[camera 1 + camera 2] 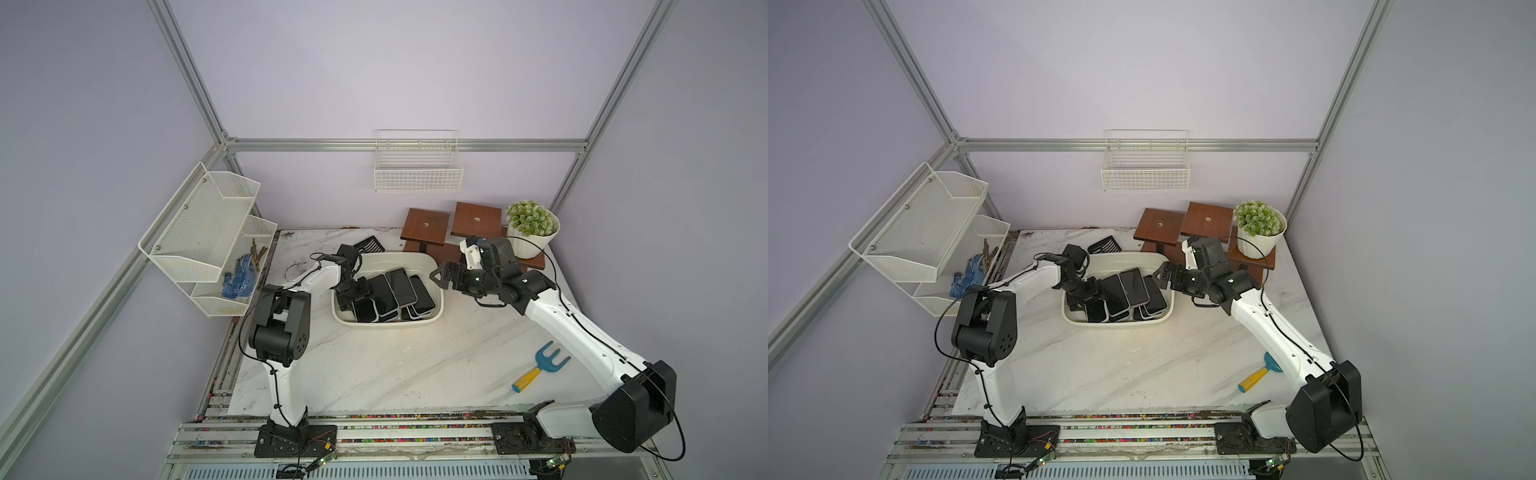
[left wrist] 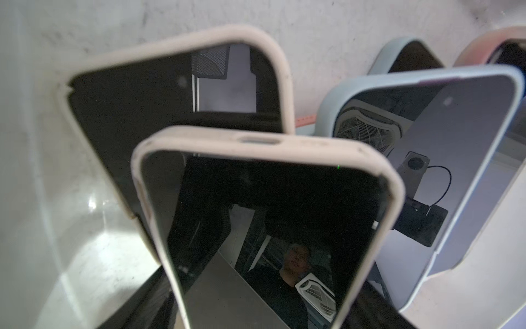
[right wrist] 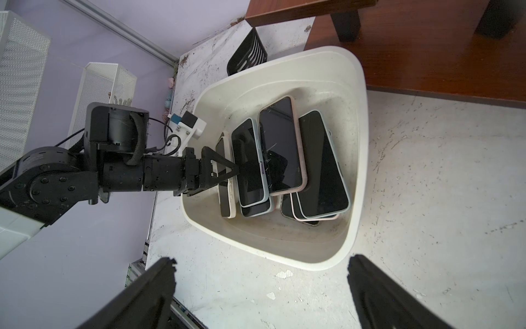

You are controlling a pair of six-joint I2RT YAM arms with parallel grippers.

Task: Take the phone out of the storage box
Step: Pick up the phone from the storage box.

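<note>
Black left gripper (image 3: 227, 178) touches a cream-cased phone (image 3: 227, 206); right gripper (image 3: 262, 259) gapes wide, empty.

I log: storage box (image 1: 386, 325) white; phones (image 3: 281, 145) black-screened, cases cream, pale blue; tabletop (image 1: 395, 365) white marble, grey veins; rake (image 1: 538, 370), lower right, blue head, yellow handle.
</note>
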